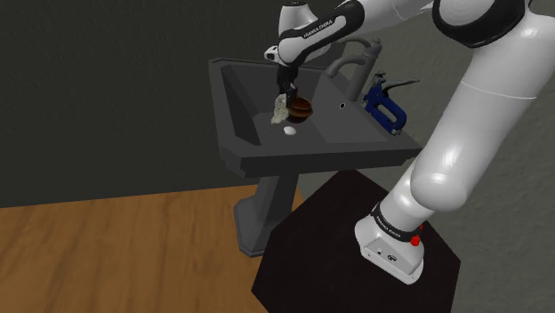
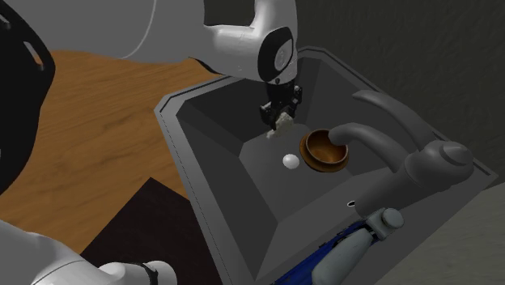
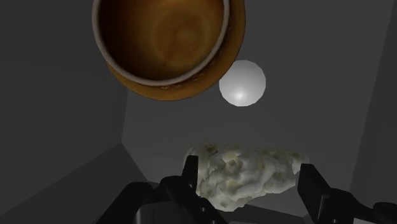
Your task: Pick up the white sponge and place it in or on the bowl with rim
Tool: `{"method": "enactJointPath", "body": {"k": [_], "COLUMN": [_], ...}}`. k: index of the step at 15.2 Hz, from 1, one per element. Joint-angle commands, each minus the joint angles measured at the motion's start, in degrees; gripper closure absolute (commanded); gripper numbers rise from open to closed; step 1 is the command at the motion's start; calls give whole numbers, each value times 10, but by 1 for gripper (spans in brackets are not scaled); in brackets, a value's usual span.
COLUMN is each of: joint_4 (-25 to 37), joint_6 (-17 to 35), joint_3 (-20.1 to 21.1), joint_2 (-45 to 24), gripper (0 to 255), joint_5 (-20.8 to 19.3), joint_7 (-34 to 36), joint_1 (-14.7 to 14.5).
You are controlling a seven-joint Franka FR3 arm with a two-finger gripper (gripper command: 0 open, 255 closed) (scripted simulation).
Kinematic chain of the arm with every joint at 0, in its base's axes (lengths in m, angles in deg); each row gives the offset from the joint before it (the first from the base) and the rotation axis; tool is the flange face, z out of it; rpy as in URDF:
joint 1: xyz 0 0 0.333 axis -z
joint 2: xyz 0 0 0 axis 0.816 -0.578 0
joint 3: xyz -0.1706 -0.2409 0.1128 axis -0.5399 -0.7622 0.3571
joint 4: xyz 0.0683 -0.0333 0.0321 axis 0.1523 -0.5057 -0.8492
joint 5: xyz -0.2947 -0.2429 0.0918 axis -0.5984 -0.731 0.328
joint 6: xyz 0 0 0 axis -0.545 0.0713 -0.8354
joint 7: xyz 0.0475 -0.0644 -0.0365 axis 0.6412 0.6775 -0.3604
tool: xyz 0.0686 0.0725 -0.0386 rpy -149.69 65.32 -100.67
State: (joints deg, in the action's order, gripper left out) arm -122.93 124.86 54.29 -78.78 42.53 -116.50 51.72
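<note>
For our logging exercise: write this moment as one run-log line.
gripper: shut on lumpy off-white sponge | sponge: held above dark grey sink basin | brown rimmed bowl: empty, white ball beside it | placed: no

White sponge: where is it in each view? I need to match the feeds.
Shoulder view: sponge upper middle, under the pincer, just left of the brown bowl.
Second exterior view: sponge upper middle, over the sink basin, up-left of the bowl.
Wrist view: sponge clasped between the black fingers, bowl beyond it.
Shared landmark: the brown bowl.
</note>
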Motion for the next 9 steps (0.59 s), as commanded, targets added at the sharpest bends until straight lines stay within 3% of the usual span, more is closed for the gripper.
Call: {"method": "enactJointPath", "body": {"k": [1, 9], "joint_4": [7, 37], "joint_6": [-16, -63], "joint_3": [0, -5], "joint_2": [9, 29], "gripper": [255, 255], "joint_5": [0, 3], "joint_7": [-4, -25], "joint_1": [0, 6]}}
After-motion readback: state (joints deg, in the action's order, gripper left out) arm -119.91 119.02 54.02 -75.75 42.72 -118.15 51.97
